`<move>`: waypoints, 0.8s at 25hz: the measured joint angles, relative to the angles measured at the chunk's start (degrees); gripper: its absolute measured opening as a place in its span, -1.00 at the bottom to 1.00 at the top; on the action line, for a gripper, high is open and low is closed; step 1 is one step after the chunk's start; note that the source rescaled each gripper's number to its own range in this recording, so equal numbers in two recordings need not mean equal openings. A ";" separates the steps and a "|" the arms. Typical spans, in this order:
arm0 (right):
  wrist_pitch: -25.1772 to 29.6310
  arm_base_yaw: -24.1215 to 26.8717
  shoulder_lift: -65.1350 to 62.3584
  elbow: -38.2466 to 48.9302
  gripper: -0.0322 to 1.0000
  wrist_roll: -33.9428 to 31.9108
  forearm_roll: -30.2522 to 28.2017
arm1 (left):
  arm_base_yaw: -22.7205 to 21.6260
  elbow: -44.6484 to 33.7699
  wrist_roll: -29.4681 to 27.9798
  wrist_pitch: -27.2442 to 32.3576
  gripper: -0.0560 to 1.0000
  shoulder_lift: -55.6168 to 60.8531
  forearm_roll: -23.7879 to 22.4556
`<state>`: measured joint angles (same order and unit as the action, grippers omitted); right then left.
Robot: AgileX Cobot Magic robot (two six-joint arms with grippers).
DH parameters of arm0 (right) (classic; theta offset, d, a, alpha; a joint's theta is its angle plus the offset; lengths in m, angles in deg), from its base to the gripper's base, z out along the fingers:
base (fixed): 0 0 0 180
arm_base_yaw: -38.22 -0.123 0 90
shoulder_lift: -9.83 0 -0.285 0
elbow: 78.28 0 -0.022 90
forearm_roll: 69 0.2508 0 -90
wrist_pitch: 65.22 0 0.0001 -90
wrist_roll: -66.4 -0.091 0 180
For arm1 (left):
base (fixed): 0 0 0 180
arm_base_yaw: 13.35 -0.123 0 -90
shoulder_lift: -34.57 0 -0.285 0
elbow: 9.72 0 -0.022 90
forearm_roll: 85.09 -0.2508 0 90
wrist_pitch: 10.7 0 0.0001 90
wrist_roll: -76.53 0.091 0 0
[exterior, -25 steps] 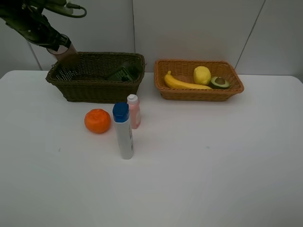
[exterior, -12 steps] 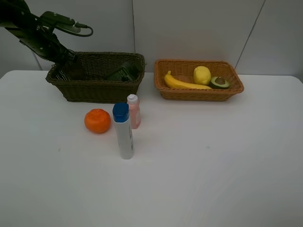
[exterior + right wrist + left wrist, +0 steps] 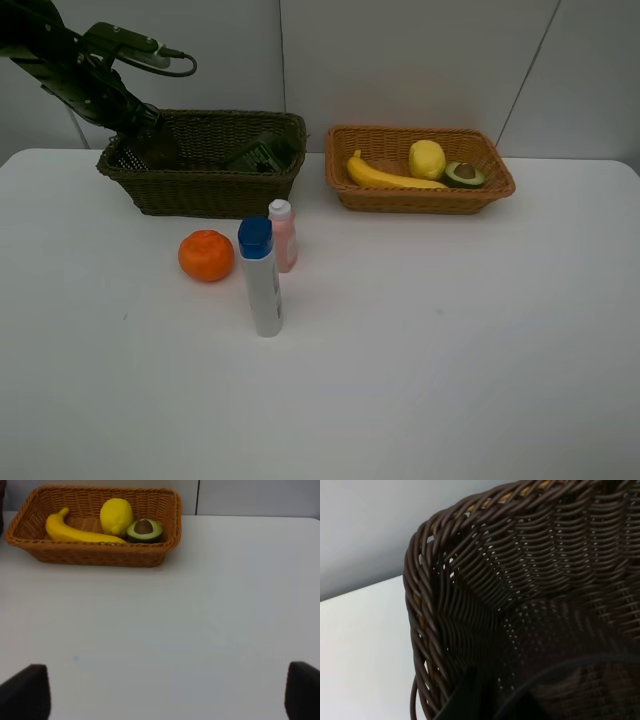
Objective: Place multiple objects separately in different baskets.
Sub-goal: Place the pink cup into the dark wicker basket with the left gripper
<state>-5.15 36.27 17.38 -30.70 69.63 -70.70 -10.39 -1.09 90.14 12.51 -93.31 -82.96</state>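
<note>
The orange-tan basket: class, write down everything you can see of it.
The orange-tan basket is rectangular, shallow, woven wicker with flared walls. It stands upright on the white table, right of the dark basket, a gap between them. Inside lie a banana along the front, a lemon behind it and a halved avocado, pit showing, at the right end.
</note>
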 joint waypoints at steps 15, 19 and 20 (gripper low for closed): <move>0.00 0.00 0.00 0.00 0.97 0.00 0.00 | 0.00 0.00 2.15 -0.24 0.96 0.00 0.00; 0.00 0.00 0.00 0.00 0.97 0.00 0.00 | 0.00 0.00 2.20 -0.24 0.99 0.00 0.00; 0.00 0.00 0.00 0.00 0.97 0.00 0.00 | 0.00 0.00 2.20 -0.24 1.00 0.00 0.00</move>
<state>-5.15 36.27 17.38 -30.70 69.63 -70.70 -10.39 -1.09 92.34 12.26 -93.31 -82.96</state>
